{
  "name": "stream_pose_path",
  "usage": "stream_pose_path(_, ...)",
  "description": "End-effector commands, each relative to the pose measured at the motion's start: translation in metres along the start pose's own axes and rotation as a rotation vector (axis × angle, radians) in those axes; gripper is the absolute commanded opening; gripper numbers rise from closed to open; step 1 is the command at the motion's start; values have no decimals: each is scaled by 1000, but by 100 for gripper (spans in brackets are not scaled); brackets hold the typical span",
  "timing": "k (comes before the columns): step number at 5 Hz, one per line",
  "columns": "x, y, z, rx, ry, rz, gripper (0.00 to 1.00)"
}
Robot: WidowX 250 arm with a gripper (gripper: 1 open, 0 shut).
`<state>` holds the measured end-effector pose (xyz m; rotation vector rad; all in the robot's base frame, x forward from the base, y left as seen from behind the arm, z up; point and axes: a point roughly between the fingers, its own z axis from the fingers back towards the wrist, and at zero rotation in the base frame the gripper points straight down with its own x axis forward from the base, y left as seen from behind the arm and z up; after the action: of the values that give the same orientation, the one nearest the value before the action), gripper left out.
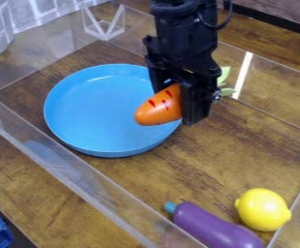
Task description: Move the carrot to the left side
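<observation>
A single fixed camera looks down at a steep slant from the front of the wooden counter [75,208], near enough that the clear-walled enclosure runs past the right and bottom edges of the frame. The blue plate [81,121] lies left of centre and the black arm comes down from the top edge, its tool [181,102] just above centre. The lemon [262,209] and eggplant [215,230] sit at the lower right.
</observation>
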<state>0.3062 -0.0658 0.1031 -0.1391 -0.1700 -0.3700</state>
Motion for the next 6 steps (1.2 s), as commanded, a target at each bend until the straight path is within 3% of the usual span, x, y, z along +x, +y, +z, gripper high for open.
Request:
stream_pose_path(1, -1, 12, 20, 20, -49, 32, 0)
stream_pose_path(2, -7, 24, 29, 34, -54, 71, 0)
stream_pose_path(3, -17, 62, 36, 67, -52, 138, 0)
stream_pose_path(5, -50, 144, 48, 121, -51, 294, 0)
stream_pose_path(6, -49, 147, 51, 127, -69, 327, 0)
